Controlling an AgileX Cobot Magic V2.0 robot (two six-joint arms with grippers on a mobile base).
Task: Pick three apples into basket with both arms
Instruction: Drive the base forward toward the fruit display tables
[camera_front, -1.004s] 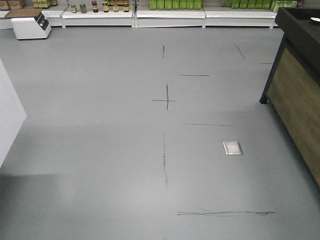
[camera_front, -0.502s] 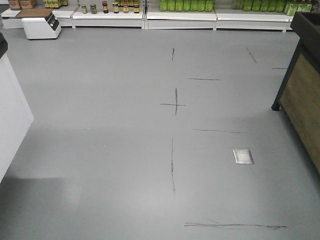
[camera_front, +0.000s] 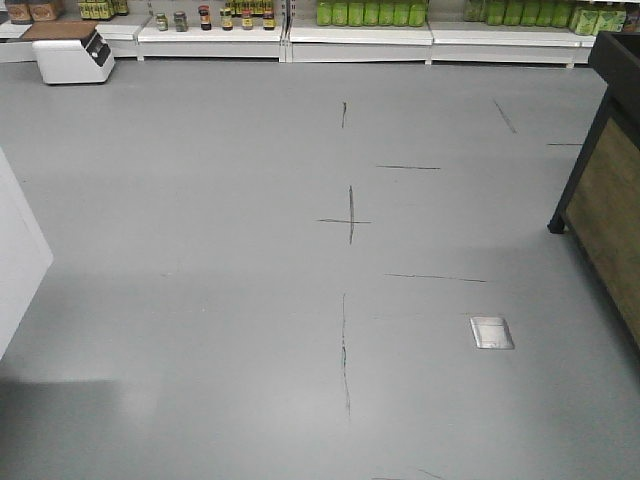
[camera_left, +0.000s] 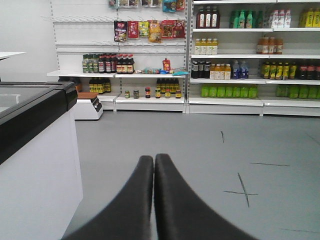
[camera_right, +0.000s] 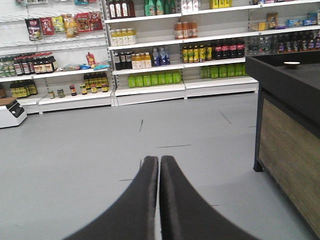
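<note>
grey floor (camera_front: 200, 250) carries black marks (camera_front: 350, 215), metal plate (camera_front: 491, 332).

right jaws pressed together, grey floor (camera_right: 75, 150), stocked shelves (camera_right: 150, 89), dark counter (camera_right: 287, 140) at right

Front view tilts down at the floor (camera_front: 200, 250); both wrist views face level toward the same far shelves (camera_left: 225, 101).

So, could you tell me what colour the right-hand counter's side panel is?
Wood-brown panel, clearest in right wrist view.
</note>
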